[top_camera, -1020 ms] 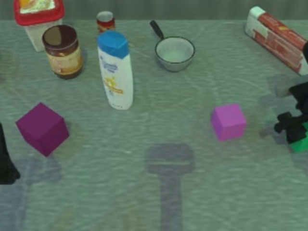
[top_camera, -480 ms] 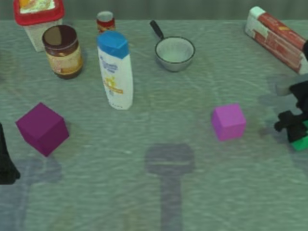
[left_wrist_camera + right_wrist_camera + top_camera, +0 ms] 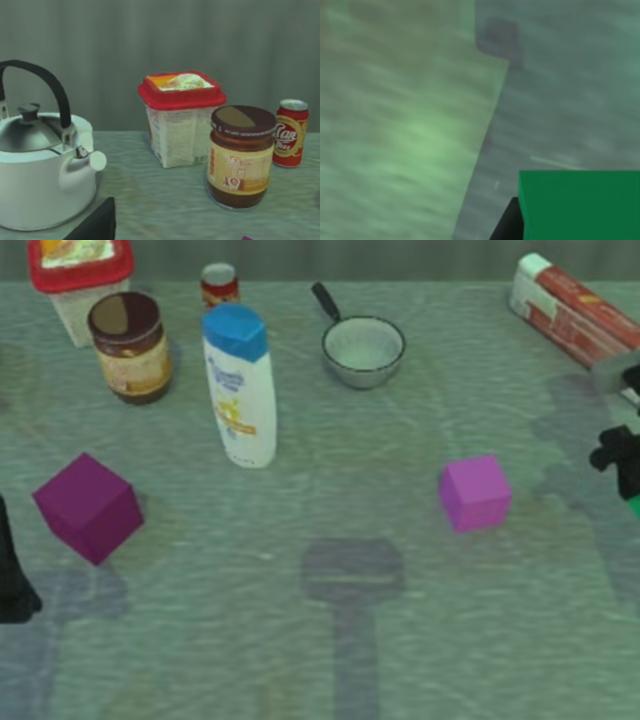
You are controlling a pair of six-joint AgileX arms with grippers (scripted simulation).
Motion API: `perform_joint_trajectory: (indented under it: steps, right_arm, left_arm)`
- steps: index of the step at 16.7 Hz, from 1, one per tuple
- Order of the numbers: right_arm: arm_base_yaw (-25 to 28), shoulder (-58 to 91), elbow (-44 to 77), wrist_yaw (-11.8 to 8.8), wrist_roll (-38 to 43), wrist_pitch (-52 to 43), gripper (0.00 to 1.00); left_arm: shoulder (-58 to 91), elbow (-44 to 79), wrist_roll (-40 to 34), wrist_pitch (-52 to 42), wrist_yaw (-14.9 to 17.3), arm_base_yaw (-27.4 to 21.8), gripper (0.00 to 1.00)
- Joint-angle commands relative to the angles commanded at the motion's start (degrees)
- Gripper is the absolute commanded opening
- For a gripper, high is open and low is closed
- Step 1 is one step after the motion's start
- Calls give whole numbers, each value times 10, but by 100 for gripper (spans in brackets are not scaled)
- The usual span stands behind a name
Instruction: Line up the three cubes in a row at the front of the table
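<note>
The large dark magenta-purple cube [image 3: 88, 506] rests at the left of the table [image 3: 330, 650]. The medium pinkish-purple cube [image 3: 475, 492] lies right of centre. At the right edge my right gripper [image 3: 626, 490] is shut on the small green cube [image 3: 634, 506], of which only a sliver shows from above. The right wrist view shows the green cube [image 3: 580, 205] against a dark finger [image 3: 507, 226], raised over the cloth. My left arm [image 3: 10, 575] stays parked at the left edge, near the magenta cube.
Along the back stand a red-lidded tub [image 3: 80, 275], a brown jar [image 3: 130, 347], a red can [image 3: 219, 283], a white bottle with a blue cap [image 3: 240, 385], a small pan [image 3: 362, 350] and a long red-and-white box [image 3: 575, 320]. A kettle [image 3: 45, 170] shows in the left wrist view.
My right gripper has risen and shifted toward the right edge with the green cube, so most of the cube has left the top view. The other two cubes and the left arm stayed put.
</note>
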Motion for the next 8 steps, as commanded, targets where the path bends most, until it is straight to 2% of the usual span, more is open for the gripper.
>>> perform_joint_trajectory:
  steps: [5, 8]
  right_arm:
    - [4, 2, -1, 0, 9, 0, 0]
    - [46, -3, -3, 2, 65, -6, 0]
  left_arm:
    - [0, 0, 0, 0, 0, 0, 100]
    - [0, 0, 0, 0, 0, 0, 100]
